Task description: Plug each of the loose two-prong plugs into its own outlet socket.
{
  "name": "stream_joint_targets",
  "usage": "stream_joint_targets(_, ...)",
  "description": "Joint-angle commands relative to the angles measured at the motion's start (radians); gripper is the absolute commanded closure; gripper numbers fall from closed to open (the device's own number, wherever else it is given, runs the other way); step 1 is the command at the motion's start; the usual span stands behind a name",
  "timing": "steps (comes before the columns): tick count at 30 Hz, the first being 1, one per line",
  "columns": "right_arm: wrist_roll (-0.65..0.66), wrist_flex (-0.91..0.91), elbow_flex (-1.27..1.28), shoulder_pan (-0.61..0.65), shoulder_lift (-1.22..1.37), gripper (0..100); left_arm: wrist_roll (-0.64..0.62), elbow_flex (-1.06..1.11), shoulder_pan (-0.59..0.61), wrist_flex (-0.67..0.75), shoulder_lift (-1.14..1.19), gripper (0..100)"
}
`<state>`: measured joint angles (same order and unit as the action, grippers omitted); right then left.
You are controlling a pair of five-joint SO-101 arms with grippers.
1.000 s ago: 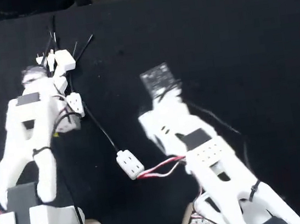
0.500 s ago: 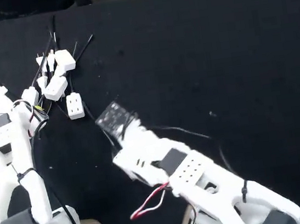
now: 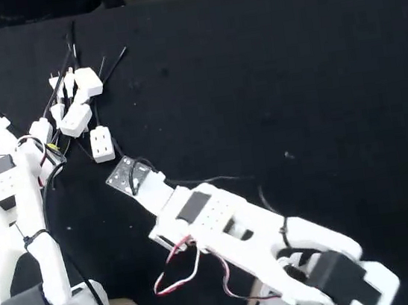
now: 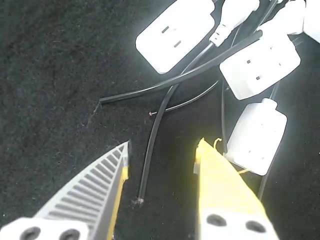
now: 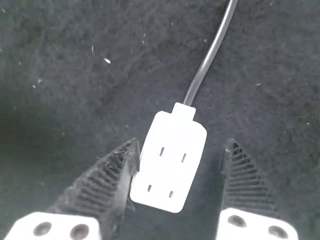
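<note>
A white outlet socket block (image 5: 170, 160) lies face up on the black mat, its black cord (image 5: 210, 55) running away from it. My right gripper (image 5: 181, 150) is open just above it, one finger on each side and neither touching. In the high view the right arm (image 3: 221, 222) covers this block. My left gripper (image 4: 161, 159) is open over a thin black cable (image 4: 155, 145), beside a pile of white plugs and sockets (image 4: 260, 65). The same pile (image 3: 75, 102) lies at the far left in the high view, with another socket block (image 3: 101, 143) just below it.
The black mat (image 3: 316, 92) covers the table. Loose black cords (image 3: 113, 63) fan out from the pile. The left arm (image 3: 7, 201) stands along the left edge. Red and white wires (image 3: 175, 273) hang under the right arm.
The right arm has swung left and lowered over the lone socket block, which it now hides from above. The left arm pulled back to the left a second ago and has since kept still.
</note>
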<state>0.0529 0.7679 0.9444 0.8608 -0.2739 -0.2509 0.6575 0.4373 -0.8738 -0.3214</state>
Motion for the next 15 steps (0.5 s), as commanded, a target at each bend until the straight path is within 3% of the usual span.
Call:
stream_joint_targets(1,0.008,0.012,-0.073,0.008,0.028,77.3,-0.006,-0.012,0.007,0.011,-0.034,79)
stream_joint_targets(4,0.035,0.014,-0.087,-0.032,0.044,84.5,-0.006,-0.012,0.007,0.011,-0.034,79)
stream_joint_targets(7,0.101,0.023,-0.102,-0.101,0.036,97.8,-0.006,-0.012,0.007,0.011,-0.032,79)
stream_joint_targets(15,0.423,0.140,-0.154,-0.302,-0.062,98.8,-0.008,-0.016,0.005,0.011,-0.032,79)
